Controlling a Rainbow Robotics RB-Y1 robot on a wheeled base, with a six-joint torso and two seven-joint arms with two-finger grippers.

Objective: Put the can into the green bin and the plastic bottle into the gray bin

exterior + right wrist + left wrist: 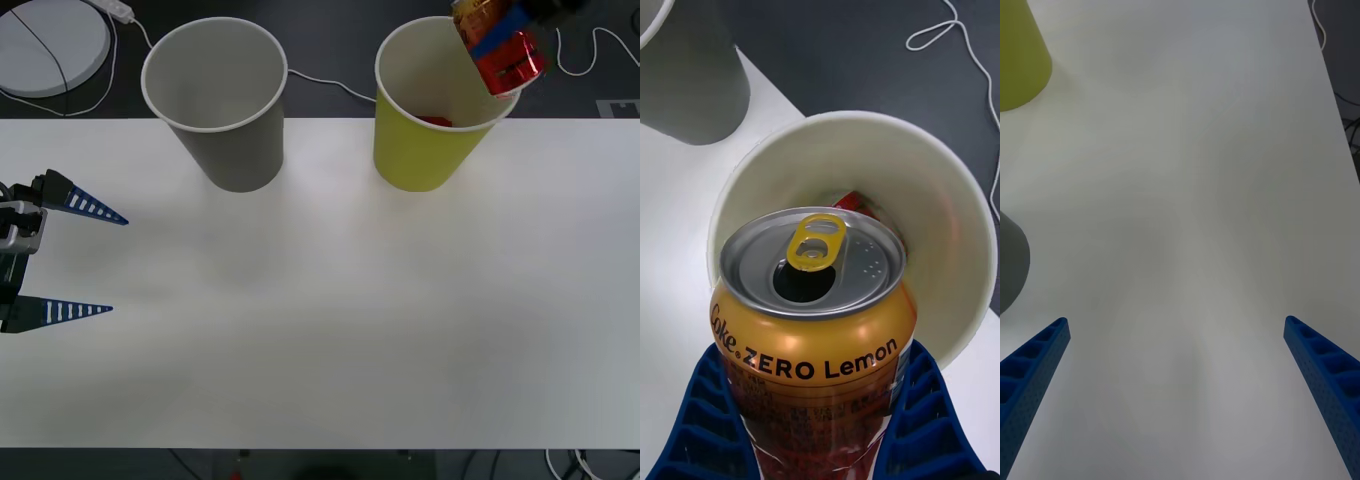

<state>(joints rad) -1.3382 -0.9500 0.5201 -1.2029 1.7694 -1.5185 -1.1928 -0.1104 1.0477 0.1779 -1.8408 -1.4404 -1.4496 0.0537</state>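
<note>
Hanging above the open mouth of the green bin (432, 110), the right gripper (498, 42) has its blue ribbed fingers (919, 420) closed on either side of the can (497, 45). The can is tilted, its silver top (812, 259) with the gold pull tab facing up, over the far right part of the white rim. Something red lies at the bottom of the green bin (854, 201), partly hidden behind the can. The gray bin (222, 100) stands upright on the white worktop (330, 320) to the left of the green one, the two apart. The left gripper (75, 258) waits raised over the worktop's left edge, well away from both bins, its fingers (1322, 367) spread wide with nothing between them. White cables (320, 82) trail across the dark floor beyond the worktop.
</note>
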